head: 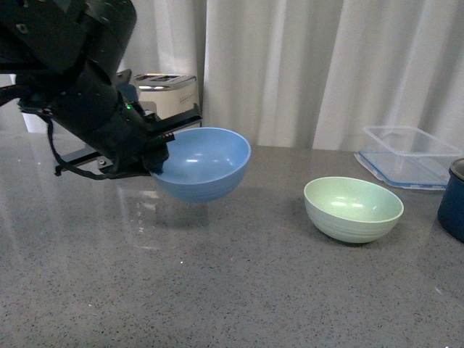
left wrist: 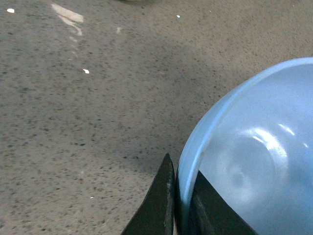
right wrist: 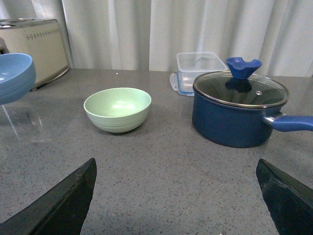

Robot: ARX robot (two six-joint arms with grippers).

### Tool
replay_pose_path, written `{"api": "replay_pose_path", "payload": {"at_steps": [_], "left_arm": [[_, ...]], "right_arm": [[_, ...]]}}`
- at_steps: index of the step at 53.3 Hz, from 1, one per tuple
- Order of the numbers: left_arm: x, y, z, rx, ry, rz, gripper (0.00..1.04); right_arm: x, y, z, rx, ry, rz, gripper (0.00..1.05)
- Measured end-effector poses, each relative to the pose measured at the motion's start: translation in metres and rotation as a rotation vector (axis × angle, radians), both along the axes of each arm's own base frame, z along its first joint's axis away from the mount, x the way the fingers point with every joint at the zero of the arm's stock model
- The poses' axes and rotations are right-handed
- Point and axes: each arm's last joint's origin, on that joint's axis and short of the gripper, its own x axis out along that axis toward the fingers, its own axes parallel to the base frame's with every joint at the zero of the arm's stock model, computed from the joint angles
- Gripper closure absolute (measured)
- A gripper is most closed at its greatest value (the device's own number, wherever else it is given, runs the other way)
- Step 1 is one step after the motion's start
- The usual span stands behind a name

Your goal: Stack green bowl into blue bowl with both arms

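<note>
The blue bowl (head: 204, 164) hangs in the air above the grey counter at the left, tilted a little. My left gripper (head: 161, 148) is shut on its near-left rim, one finger inside and one outside, as the left wrist view shows (left wrist: 180, 196). The blue bowl (left wrist: 254, 156) fills that view's corner. The green bowl (head: 353, 209) sits upright on the counter to the right, apart from the blue bowl. It also shows in the right wrist view (right wrist: 117, 108). My right gripper (right wrist: 178, 196) is open and empty, low over the counter, well short of the green bowl. The right arm is out of the front view.
A dark navy pot with a glass lid (right wrist: 239, 110) stands right of the green bowl; its edge shows in the front view (head: 453, 199). A clear plastic container (head: 407, 156) lies at the back right. A toaster (head: 168, 93) stands at the back left. White curtains hang behind.
</note>
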Motion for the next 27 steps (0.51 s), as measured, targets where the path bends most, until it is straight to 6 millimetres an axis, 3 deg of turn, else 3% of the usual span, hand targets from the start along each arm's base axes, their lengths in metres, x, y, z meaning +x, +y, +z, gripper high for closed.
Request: {"api": "replay_pose_path", "payload": {"at_steps": [7,27], "left_arm": [[0.012,-0.023,-0.012,0.006,0.032,-0.035,1.01],[0.03,-0.047,-0.044,0.009,0.109,-0.062,1.01]], "right_arm": [[0.0,0.0,0.0,0.0,0.0,0.0,0.1],[0.0,0.0,0.0,0.0,0.0,0.0,0.1]]}}
